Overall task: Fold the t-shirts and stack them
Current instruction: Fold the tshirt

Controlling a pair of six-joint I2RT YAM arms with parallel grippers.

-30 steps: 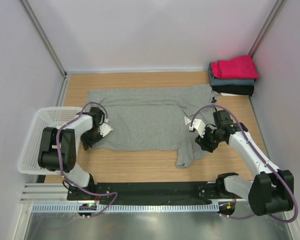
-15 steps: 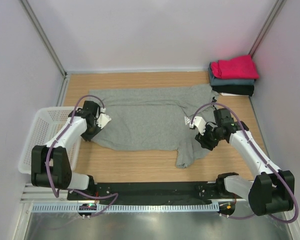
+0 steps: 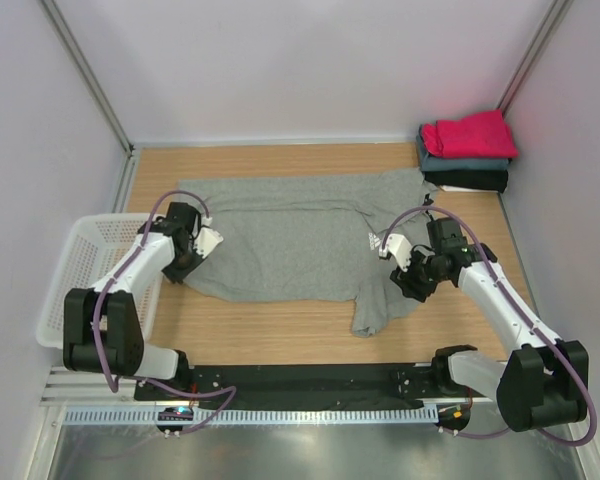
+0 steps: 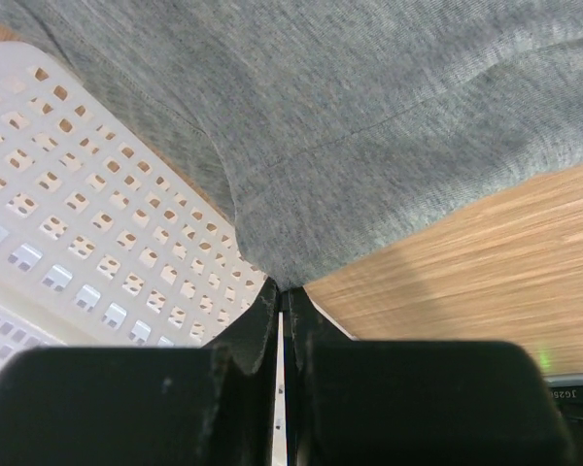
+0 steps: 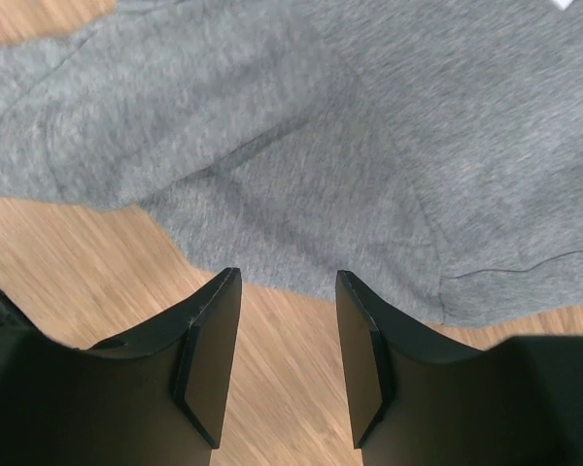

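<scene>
Grey t-shirt (image 3: 290, 235): left end effector (image 4: 280, 294) clamped on corner, recently drawn inward; right end effector (image 5: 284, 289) open. Fold starting.

No legible text. Small white print (image 3: 371, 240) on grey t-shirt (image 3: 280, 240): too small to read.

1. T-shirts: 4. One heather-grey t-shirt (image 3: 290, 240) spread between both jaws. Three stacked beyond the right jaws: magenta-red t-shirt (image 3: 468, 133), slate-blue t-shirt (image 3: 460, 162), black t-shirt (image 3: 470, 181).
2. White mesh basket (image 3: 58, 298): 1, beside the left jaws.
3. Grippers: 2, left gripper (image 4: 282, 296) and right gripper (image 5: 287, 282).
</scene>
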